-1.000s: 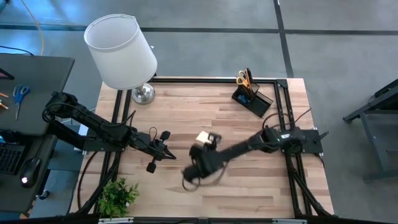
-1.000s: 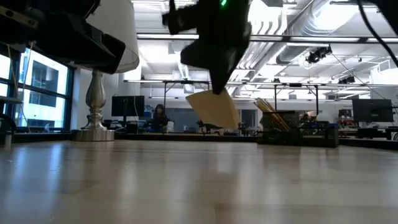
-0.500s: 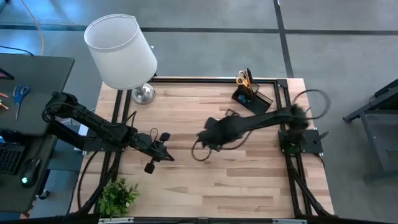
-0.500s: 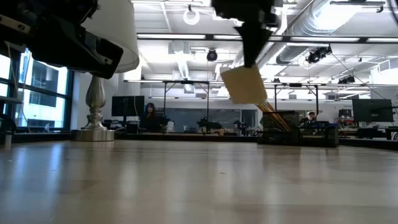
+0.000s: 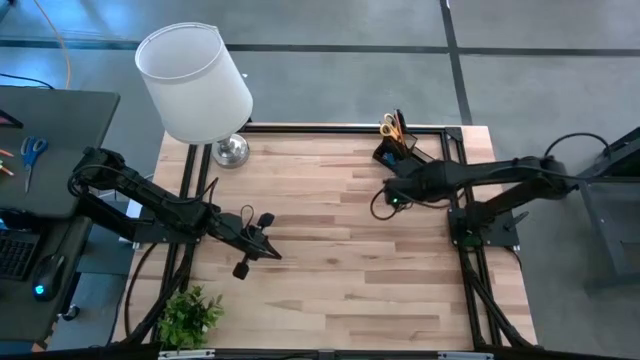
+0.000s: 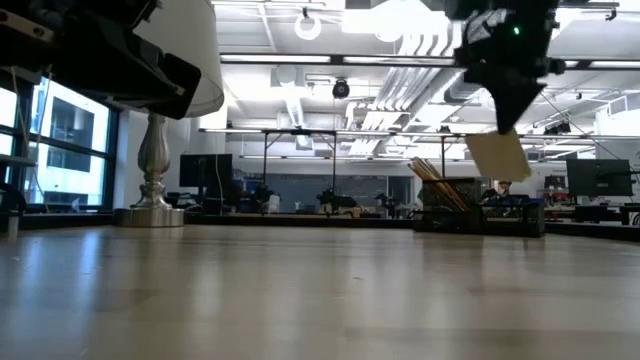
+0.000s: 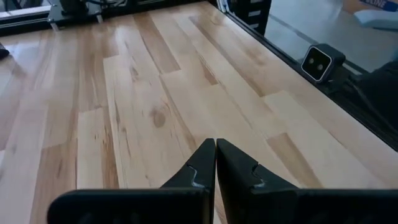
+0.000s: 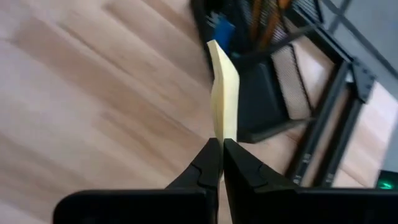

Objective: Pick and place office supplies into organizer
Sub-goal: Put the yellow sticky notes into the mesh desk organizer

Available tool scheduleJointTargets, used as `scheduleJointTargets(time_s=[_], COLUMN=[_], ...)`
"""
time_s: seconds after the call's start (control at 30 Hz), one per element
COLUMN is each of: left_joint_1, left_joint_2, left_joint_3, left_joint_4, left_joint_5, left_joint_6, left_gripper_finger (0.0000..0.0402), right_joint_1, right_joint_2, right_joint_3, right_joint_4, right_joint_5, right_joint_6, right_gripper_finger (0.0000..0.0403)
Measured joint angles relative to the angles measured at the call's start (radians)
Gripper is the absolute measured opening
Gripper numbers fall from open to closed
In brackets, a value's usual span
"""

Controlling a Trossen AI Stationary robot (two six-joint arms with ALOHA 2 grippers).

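the pale wooden plank table [image 5: 330,260] is framed by black rails, and a lamp with a large white drum shade [image 5: 193,82] on a silver base is stood at its far left corner. the left arm is stretched low over the table's left half, near a small green potted plant [image 5: 188,315] at the front edge; the left gripper [image 7: 215,163] is seen with its two dark fingers pressed together on nothing, the bare planks lying under them. the right arm is reached across from the right side toward the far right corner. the right gripper [image 8: 222,163] is clamped on the edge of a thin yellow sticky-note pad [image 8: 224,96] – the pad is held up off the table, edge-on in the wrist view and hanging as a tilted pale square [image 6: 497,155] in the low view. the small black mesh desk organizer [image 5: 408,160] is set at the far right corner, just beyond the held pad, with yellow-handled scissors [image 5: 391,127] and thin orange and black pencils [image 6: 430,172] stood in its upright compartment – a small blue piece [image 8: 222,30] is seen at its near side.
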Motion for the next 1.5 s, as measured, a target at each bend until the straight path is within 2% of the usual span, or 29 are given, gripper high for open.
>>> scheduleJointTargets(time_s=[0.3,0.5,0.63,0.8,1.03,1.5], left_joint_1=[0.000,0.000,0.000,0.000,0.000,0.000], left_joint_2=[0.000,0.000,0.000,0.000,0.000,0.000], left_joint_3=[0.000,0.000,0.000,0.000,0.000,0.000], left_joint_4=[-0.001,-0.003,-0.004,-0.004,-0.003,-0.003], left_joint_5=[0.000,-0.003,-0.003,-0.003,-0.003,-0.003], left_joint_6=[0.004,0.023,0.024,0.024,0.027,0.034], left_gripper_finger=[0.0005,0.0005,0.0005,0.0005,0.0005,0.0005], right_joint_1=[-0.142,-0.187,-0.211,-0.255,-0.284,-0.392], right_joint_2=[-0.013,-0.013,-0.012,-0.012,-0.011,-0.010], right_joint_3=[-0.131,-0.164,-0.207,-0.264,-0.347,-0.357], right_joint_4=[-0.026,0.075,0.149,0.179,0.364,0.430], right_joint_5=[0.105,0.175,0.174,0.171,0.165,0.092], right_joint_6=[-0.085,-0.289,-0.422,-0.492,-0.644,-0.723], right_gripper_finger=[0.0000,0.0000,0.0000,0.0000,0.0000,0.0008])
